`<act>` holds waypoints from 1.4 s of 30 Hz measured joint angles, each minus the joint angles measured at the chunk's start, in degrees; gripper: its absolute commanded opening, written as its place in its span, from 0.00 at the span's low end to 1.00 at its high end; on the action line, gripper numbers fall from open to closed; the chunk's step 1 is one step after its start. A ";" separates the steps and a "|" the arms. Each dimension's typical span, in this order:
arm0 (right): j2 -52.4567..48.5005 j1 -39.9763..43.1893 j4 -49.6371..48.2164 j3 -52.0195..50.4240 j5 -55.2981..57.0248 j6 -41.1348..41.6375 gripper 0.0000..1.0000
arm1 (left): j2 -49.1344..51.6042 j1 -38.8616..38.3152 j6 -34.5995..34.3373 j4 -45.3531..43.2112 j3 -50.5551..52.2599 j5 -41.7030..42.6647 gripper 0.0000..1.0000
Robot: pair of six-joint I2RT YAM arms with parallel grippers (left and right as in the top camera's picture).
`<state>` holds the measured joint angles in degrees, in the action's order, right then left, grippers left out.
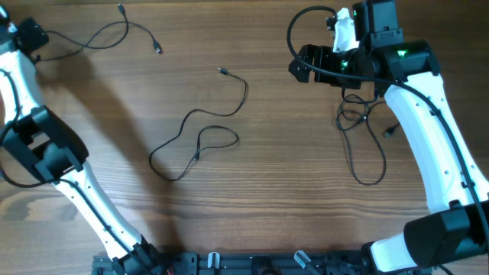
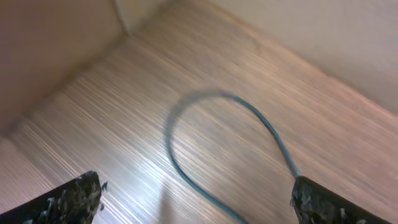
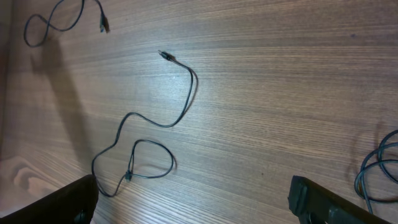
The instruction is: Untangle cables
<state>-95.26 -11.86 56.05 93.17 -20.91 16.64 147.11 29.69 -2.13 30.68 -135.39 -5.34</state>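
Left end effector (image 2: 198,202): you have it at the far left corner of the surface (image 1: 290,191), fingers spread wide and gripping nothing.
Far-left cable (image 1: 126,27): it lies loose along the far edge by that corner. Your left wrist view shows one blurred loop of it flat on the wood between the fingers, and contact can't be judged.
Middle cable (image 1: 244,93): it sits alone in the centre of the surface in a wavy line. One plug points toward the far edge, and there is a small closed loop at its near end.
Right end effector (image 3: 196,205): your jaws are wide apart and empty, right of centre toward the far side, facing left.
Right cable (image 1: 356,118): it is a bunched tangle close to the right edge, partly under your right arm.
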 measured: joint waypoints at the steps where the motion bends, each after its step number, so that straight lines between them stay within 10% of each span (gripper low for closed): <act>1: 0.00 0.00 0.02 0.00 -0.02 0.00 1.00 | -0.37 -0.74 -0.52 1.99 0.00 0.02 1.00; 16: 0.00 0.00 0.02 0.00 -0.02 0.00 1.00 | -24.09 -21.38 -14.64 45.97 -1.81 24.72 1.00; 24: 0.00 0.00 0.00 0.00 -0.02 0.00 1.00 | -21.05 -32.70 -15.08 64.50 -0.33 21.18 1.00; 42: 0.00 0.00 0.00 0.00 0.00 0.00 1.00 | -42.47 -34.93 -15.63 65.72 14.36 13.97 1.00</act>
<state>-95.26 -11.86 56.05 93.17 -20.91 16.64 104.64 -5.23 -17.76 96.40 -121.03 8.62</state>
